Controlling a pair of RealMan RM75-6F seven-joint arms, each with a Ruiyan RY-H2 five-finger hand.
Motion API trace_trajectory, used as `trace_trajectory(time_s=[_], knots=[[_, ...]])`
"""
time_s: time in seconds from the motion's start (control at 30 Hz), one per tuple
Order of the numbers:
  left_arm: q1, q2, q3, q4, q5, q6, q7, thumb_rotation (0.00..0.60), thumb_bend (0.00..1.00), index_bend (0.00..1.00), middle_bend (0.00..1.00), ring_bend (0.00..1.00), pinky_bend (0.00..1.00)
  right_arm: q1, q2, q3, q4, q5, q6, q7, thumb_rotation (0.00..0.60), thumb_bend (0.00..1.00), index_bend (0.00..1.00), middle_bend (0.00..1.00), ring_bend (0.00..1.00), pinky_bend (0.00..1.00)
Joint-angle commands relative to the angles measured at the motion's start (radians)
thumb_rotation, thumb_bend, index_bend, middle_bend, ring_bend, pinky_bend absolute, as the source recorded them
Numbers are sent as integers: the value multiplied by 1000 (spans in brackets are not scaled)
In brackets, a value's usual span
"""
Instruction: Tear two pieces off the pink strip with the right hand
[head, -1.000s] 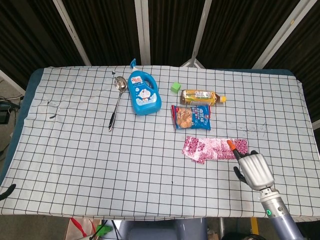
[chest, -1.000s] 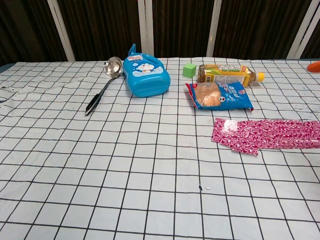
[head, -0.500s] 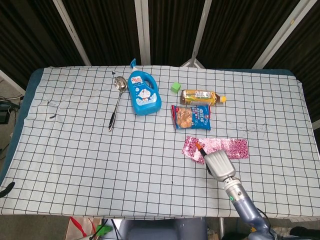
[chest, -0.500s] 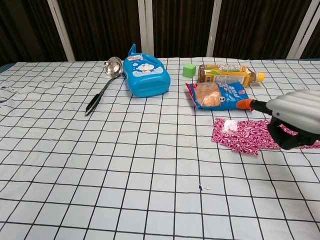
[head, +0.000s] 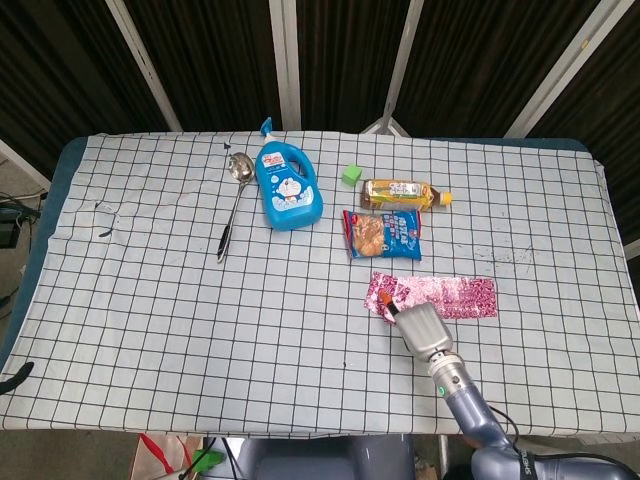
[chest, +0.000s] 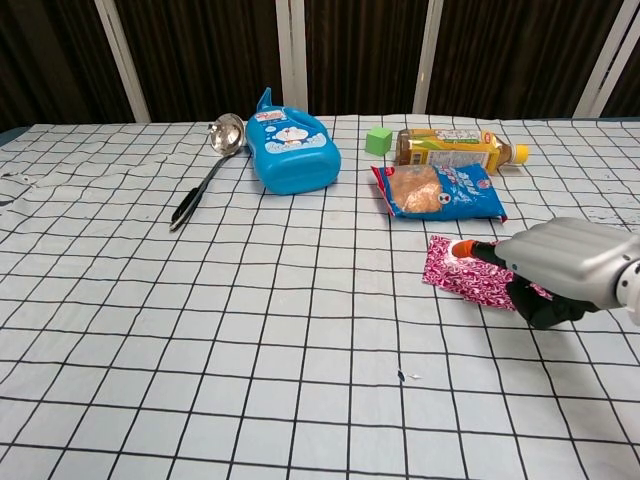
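The pink patterned strip (head: 455, 296) lies flat on the checked cloth, right of centre, below the snack pack. My right hand (head: 421, 325) hovers low over the strip's left end. In the chest view the hand (chest: 555, 265) covers most of the strip (chest: 448, 272), and its orange fingertip (chest: 466, 247) touches the strip near the left end. Dark fingers curl under the palm, and whether they pinch the strip is hidden. Only the head view shows a bit of my left hand, at its left edge.
A blue detergent bottle (head: 287, 187) and a metal ladle (head: 232, 200) lie at the back left. A green cube (head: 351, 174), a tea bottle (head: 403, 193) and a blue snack pack (head: 383, 233) sit just behind the strip. The checked cloth (head: 200, 320) covers the table.
My right hand has swept from the strip's right end to its left end and come lower, its orange fingertip now on the strip. The strip has stayed in place.
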Motion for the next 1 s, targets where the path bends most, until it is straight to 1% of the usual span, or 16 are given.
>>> trace_trajectory(time_s=[0.03, 0.53, 0.63, 0.73, 1.0], knots=[[-1, -1, -2, 0, -6, -2, 2, 600, 275, 146, 0, 0, 84, 23, -16, -6, 4, 51, 10, -38, 600, 830, 47, 833, 869, 705], [-4, -2, -2, -3, -11, -5, 8, 600, 276, 146, 0, 0, 84, 75, -41, -28, 19, 142, 40, -71, 600, 830, 50, 833, 873, 705], [-4, -2, -2, -3, -12, -6, 10, 600, 275, 146, 0, 0, 84, 87, -46, -32, 21, 156, 45, -81, 600, 830, 69, 833, 874, 705], [-5, -3, -2, -3, -14, -7, 10, 600, 276, 146, 0, 0, 84, 103, -52, -37, 20, 179, 52, -101, 600, 839, 90, 835, 875, 705], [-5, 0, -3, -2, -15, -6, 5, 600, 276, 146, 0, 0, 84, 154, -63, -42, -11, 255, 91, -164, 600, 842, 91, 835, 877, 705]])
